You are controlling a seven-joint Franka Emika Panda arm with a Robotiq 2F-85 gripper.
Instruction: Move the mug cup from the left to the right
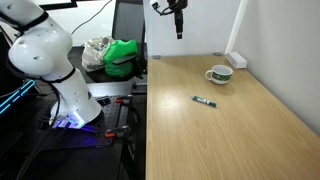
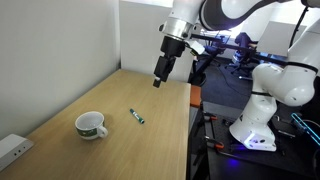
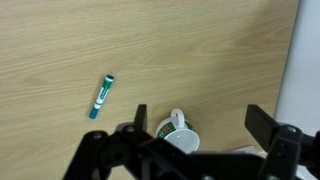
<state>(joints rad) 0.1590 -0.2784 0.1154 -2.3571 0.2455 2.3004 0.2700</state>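
Bench [image 1: 230,130]: light wood tone, fine straight grain recorded in all views.
Mug cup [image 1: 219,74]: white, with dark green markings round the outside; the interior is seen white in the wrist view.
Marker pen [image 3: 101,97]: teal-green barrel, with a paler band near one end; it is read as green in both exterior views.
Pincer [image 2: 159,80]: black.
Arm [image 2: 215,10]: white shells.
Bundle [image 1: 122,55]: bright green.
Wall [image 2: 60,45]: plain white.

One mug cup [image 1: 219,74], one marker pen [image 1: 204,101], one wooden table [image 1: 230,130].
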